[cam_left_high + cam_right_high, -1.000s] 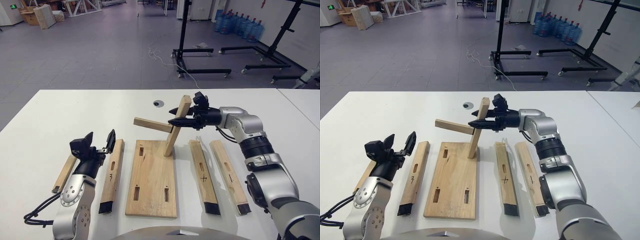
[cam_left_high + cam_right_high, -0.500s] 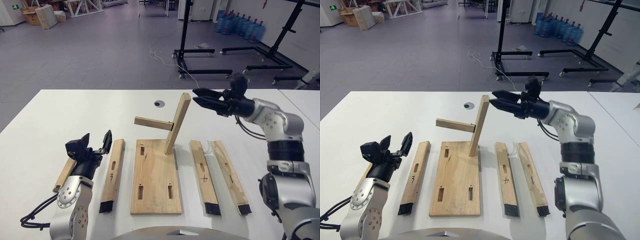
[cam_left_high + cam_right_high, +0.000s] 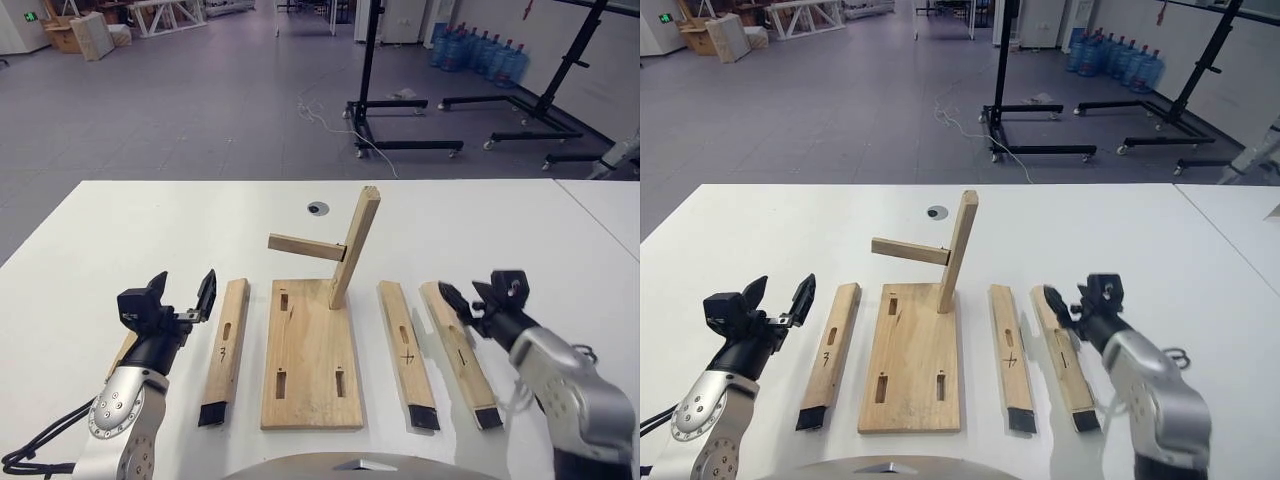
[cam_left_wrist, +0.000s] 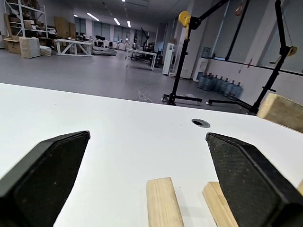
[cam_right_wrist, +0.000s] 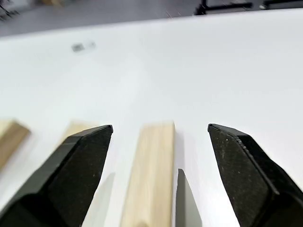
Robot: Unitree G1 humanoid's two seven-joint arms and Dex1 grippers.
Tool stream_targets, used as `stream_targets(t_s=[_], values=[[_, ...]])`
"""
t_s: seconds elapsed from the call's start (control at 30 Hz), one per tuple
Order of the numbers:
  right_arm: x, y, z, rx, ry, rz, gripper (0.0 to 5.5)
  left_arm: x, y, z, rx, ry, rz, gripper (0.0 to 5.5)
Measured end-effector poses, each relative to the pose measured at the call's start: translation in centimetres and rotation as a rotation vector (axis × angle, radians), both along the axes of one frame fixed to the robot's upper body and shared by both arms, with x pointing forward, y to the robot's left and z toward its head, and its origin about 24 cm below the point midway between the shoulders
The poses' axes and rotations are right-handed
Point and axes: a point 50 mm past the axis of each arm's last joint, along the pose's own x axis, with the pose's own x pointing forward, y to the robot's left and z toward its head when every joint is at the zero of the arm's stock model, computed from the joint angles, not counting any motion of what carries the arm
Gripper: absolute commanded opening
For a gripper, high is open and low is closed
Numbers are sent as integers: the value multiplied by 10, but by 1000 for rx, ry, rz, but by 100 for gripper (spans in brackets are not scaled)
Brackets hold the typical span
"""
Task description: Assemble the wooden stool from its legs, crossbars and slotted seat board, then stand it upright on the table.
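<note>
The slotted seat board (image 3: 310,360) lies flat at the table's middle. One leg (image 3: 356,245) stands tilted in its far right slot, with a crossbar (image 3: 303,246) sticking out of it to the left. Three more legs lie flat: one (image 3: 224,345) left of the board, two (image 3: 405,350) (image 3: 459,350) to its right. My right gripper (image 3: 460,298) hovers open over the far end of the rightmost leg (image 5: 151,175), which shows between its fingers (image 5: 71,175). My left gripper (image 3: 183,290) hangs open above a short crossbar (image 3: 124,350) at the far left, holding nothing.
A small round hole (image 3: 317,208) sits in the white tabletop behind the board. Black metal stands (image 3: 400,110) are on the floor beyond the far edge. Bare table extends to both sides and behind the parts.
My right gripper let go of the standing leg, swung away to the right, then dropped down to the rightmost lying leg. The leg stays upright in the board. My left gripper drifted slightly left.
</note>
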Motion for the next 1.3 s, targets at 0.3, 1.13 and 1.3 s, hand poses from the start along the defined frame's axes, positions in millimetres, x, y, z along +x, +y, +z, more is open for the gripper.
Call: stream_targets(t_s=[0.3, 1.13, 1.3], values=[[-51, 14, -19, -10, 359, 59, 371, -16, -2, -3, 32, 116, -39, 450], [58, 8, -15, 47, 68, 25, 202, 24, -7, 8, -14, -111, 24, 450], [122, 17, 64, 117, -461, 31, 202, 42, -4, 18, -12, -171, -18, 450]])
